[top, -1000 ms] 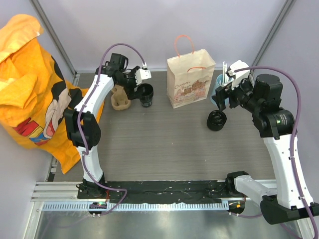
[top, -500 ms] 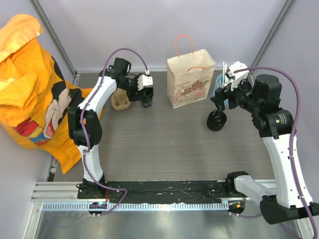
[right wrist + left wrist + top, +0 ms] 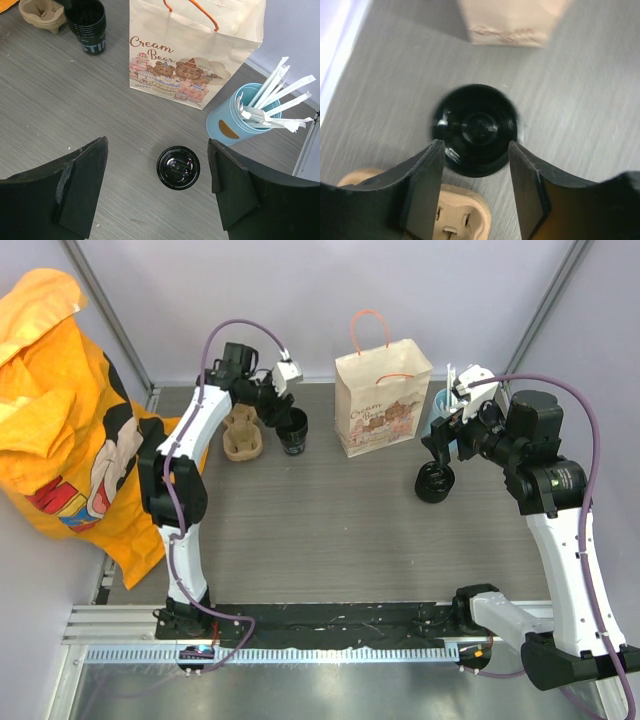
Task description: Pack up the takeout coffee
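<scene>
**While the coffee sits unpacked, both pincers hover over black cups**

Because the takeout coffee [image 3: 178, 167] is not yet packed, it stands upright on the grey desk [image 3: 75, 110] with its lid on. It is in front of the paper bag [image 3: 190, 55], near it but not touching. The right pincer [image 3: 157, 146] hangs directly above the coffee with its jaws wide apart and nothing between them. That stance looks meant for dropping down around the lid.

The bag stands upright at the back of the desk with its orange handles raised. Its mouth faces upward, probably so a cup can be lowered in, but its inside is not visible. Just to the right of the bag, a light-blue cup [image 3: 227, 127] holds a bunch of white wrapped straws [image 3: 275, 95].

On the other side of the bag, the left pincer [image 3: 476, 146] points down at a stack of open black cups [image 3: 476, 127]. These have no lids, and the top one is empty. The pincer's jaws are part-way apart and the cup rim shows past the fingertips, but I cannot tell whether they touch it. A brown pulp carrier [image 3: 455, 215] lies just beside the stack, and its wells appear empty. An orange cloth [image 3: 60, 410] hangs at the far left edge.
</scene>
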